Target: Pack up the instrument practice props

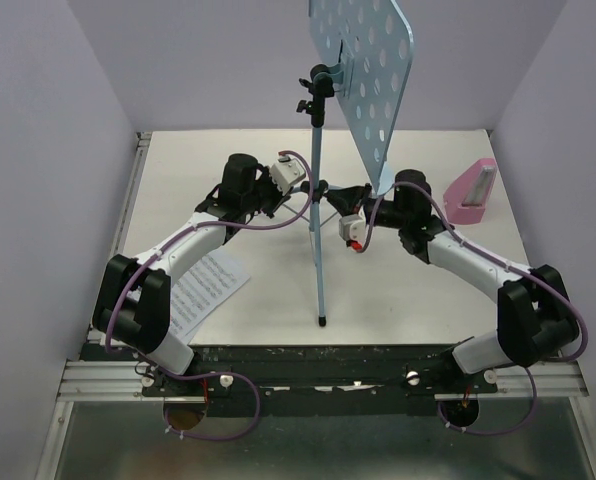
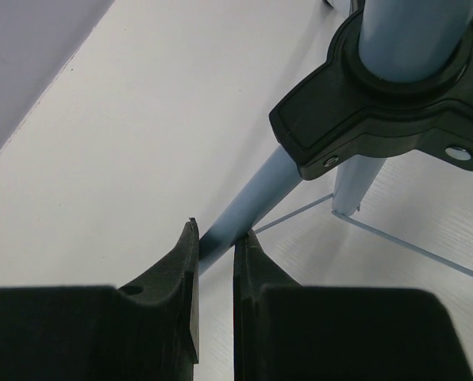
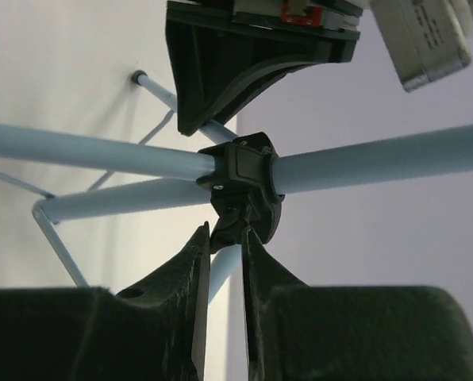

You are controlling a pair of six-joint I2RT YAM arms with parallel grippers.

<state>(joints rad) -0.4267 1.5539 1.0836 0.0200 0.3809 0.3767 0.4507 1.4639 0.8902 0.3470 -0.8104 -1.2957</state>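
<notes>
The light-blue music stand stands upright at mid-table, its hole-punched desk (image 1: pixel 363 80) high on the pole (image 1: pixel 318 240). My left gripper (image 1: pixel 306 187) is shut on one thin tripod leg (image 2: pixel 248 213) just below the black leg hub (image 2: pixel 379 119); its jaws (image 2: pixel 218 234) pinch the tube. My right gripper (image 1: pixel 338 194) is shut on the hub's black knob, with its tips (image 3: pixel 227 232) touching the hub's hinge. White sheet-music pages (image 1: pixel 206 288) lie flat under my left arm. The pink metronome (image 1: pixel 472 192) stands at the right.
Purple walls (image 1: pixel 48 130) enclose the table on the left, back and right. One stand leg ends in a black foot (image 1: pixel 322 321) near the front edge. Thin wire braces (image 2: pixel 411 246) link the legs.
</notes>
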